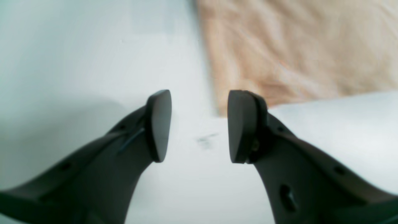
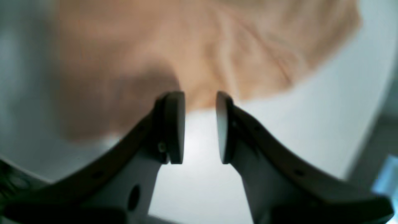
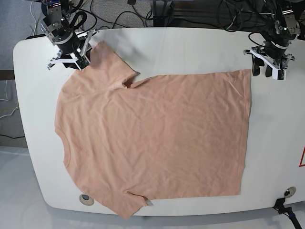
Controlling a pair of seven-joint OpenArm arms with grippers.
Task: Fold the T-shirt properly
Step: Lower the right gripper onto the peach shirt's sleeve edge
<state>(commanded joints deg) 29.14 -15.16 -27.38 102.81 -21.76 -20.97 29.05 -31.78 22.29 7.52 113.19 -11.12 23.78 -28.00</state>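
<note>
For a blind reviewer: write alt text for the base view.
A peach-pink T-shirt lies spread flat on a white table. The right gripper sits at a sleeve, the left gripper by a hem corner, both open.

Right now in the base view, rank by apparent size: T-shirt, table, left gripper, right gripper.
1. table
2. T-shirt
3. right gripper and left gripper: these look alike, so they are not ranked.

T-shirt (image 2: 199, 56) blurred, edge-cropped in the wrist views
</note>
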